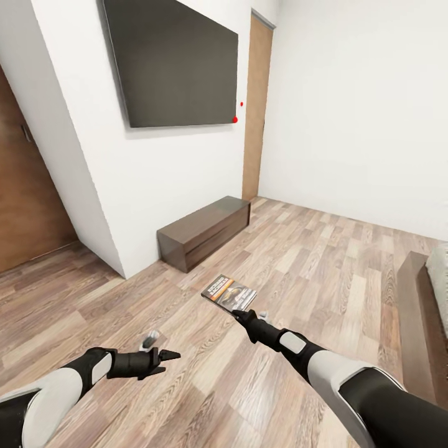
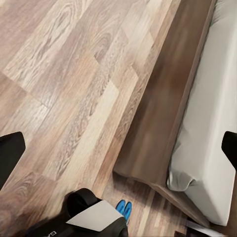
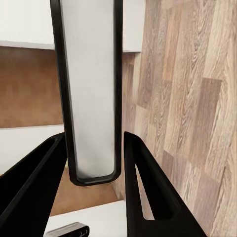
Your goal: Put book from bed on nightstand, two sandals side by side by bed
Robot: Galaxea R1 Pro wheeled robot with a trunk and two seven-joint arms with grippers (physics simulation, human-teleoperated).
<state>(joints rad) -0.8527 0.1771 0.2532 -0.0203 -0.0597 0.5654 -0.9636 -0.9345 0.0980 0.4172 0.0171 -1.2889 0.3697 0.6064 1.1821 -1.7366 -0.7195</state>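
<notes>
Wood floor below right end effector [image 1: 239, 311] clamping book [image 1: 229, 291], left end effector [image 1: 163, 348] agape, empty.

The book [image 1: 229, 292] has white words on an orange band across its cover, but they are too small and blurry to read. No other words, numbers or signs can be read anywhere, except the letters "GA" on the robot's arm.
</notes>
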